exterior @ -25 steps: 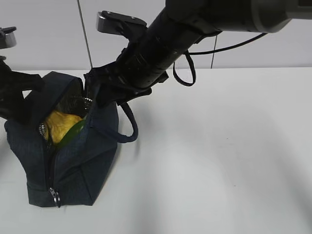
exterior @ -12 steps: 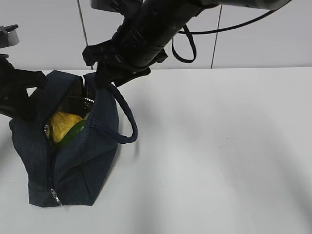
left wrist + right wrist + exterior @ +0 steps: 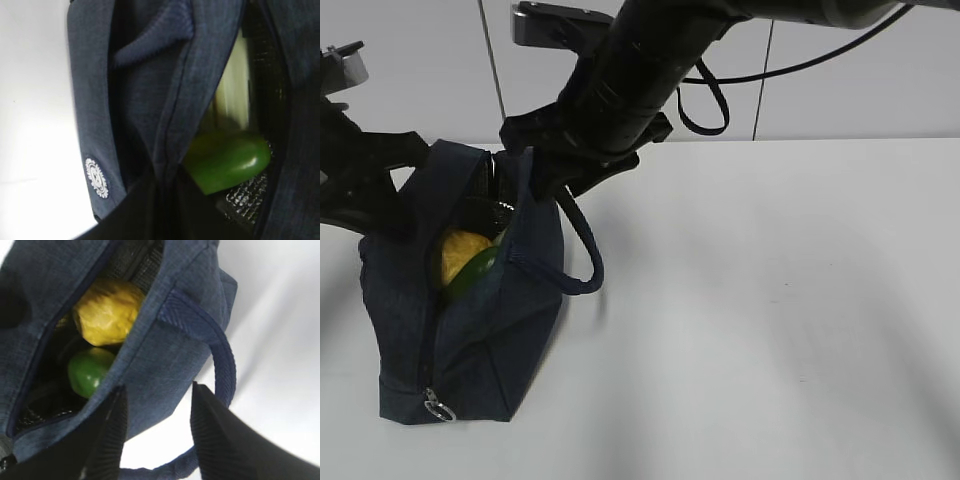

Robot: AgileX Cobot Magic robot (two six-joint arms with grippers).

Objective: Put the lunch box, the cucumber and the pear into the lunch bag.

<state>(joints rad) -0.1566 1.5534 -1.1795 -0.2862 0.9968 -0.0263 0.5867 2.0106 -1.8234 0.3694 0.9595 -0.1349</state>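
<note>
Standing on the white table [image 3: 770, 300], the navy lunch bag [image 3: 470, 330] gapes at its top, left of centre. Inside the mouth the yellow pear [image 3: 107, 312] rests above the green cucumber [image 3: 90, 370], both below the fabric rim. The left gripper [image 3: 395, 210] is pinched together on the bag's left edge; the right gripper [image 3: 157, 435] straddles the right wall, jaws apart. Open tabletop stretches to the right.

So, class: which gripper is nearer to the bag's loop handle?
Right. The right gripper hangs open just over the lunch bag's wall beside the loop handle. The left gripper is shut on the bag's opposite edge, across the opening.
</note>
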